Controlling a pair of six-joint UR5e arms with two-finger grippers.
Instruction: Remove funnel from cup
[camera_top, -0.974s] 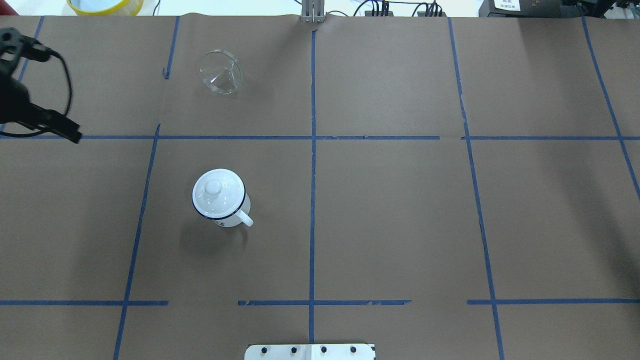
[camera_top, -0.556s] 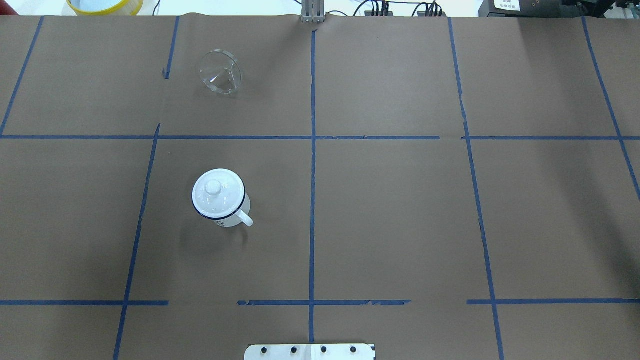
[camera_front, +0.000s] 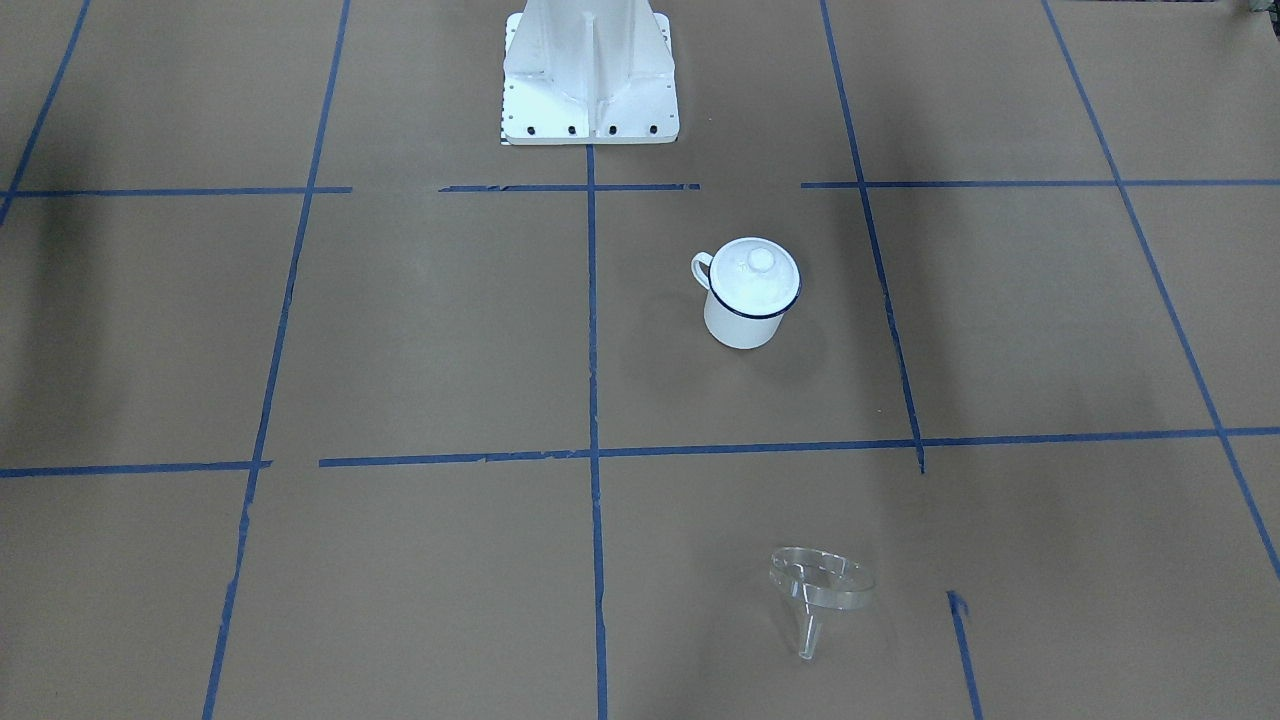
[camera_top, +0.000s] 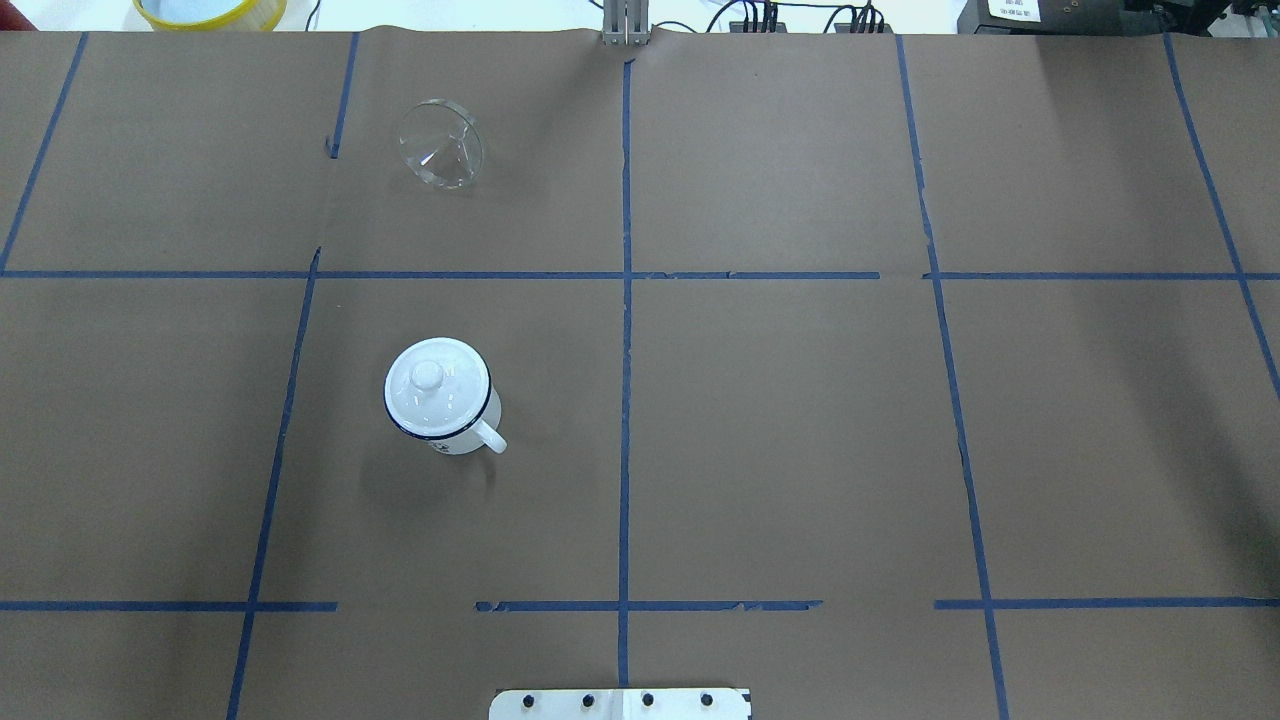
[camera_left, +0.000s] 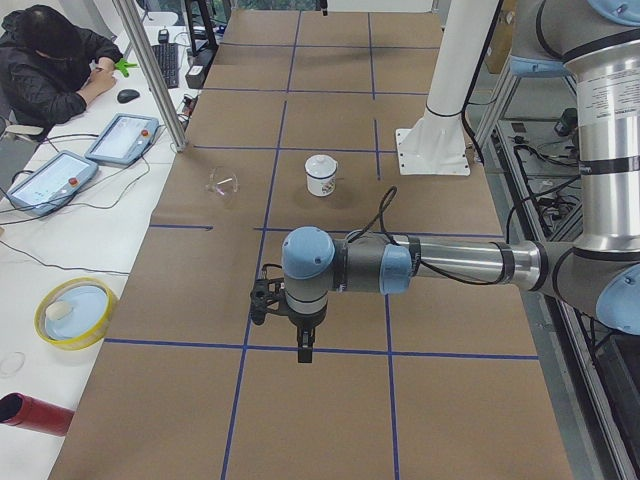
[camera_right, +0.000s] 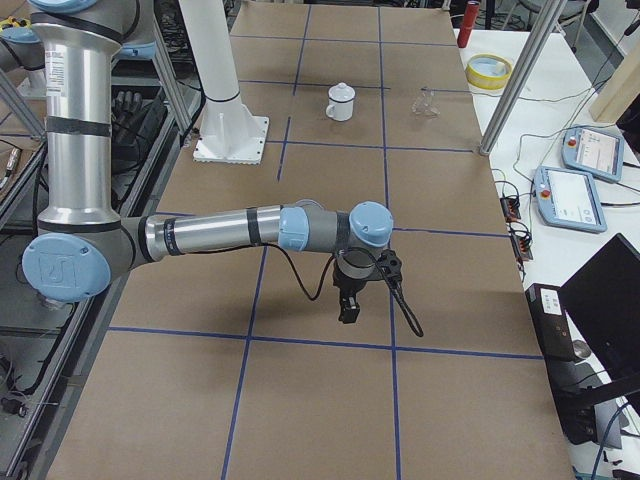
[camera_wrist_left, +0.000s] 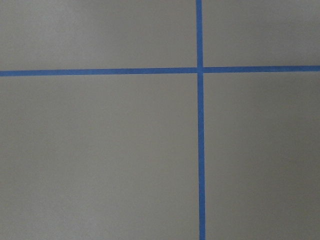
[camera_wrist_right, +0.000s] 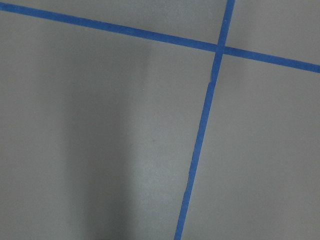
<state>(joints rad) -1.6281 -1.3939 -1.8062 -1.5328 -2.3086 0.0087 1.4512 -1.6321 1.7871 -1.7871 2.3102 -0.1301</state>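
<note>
The clear funnel (camera_top: 441, 145) lies on its side on the brown paper at the far left, apart from the cup; it also shows in the front view (camera_front: 820, 585). The white cup (camera_top: 458, 441) with a dark blue rim stands upright nearer the robot, with a white domed lid (camera_top: 436, 386) on it. The cup also shows in the front view (camera_front: 740, 325). My left gripper (camera_left: 303, 350) and right gripper (camera_right: 347, 312) hang over bare paper far from both, seen only in the side views. I cannot tell whether either is open or shut.
The robot's white base (camera_front: 590, 70) stands at the table's near edge. A yellow-rimmed dish (camera_left: 75, 312) and a red cylinder (camera_left: 35, 413) sit off the paper. An operator (camera_left: 50, 60) and teach pendants (camera_left: 50, 180) are at the side table.
My left gripper, at the overhead view's left edge one second ago, has moved out of that view. The funnel and cup have not moved.
</note>
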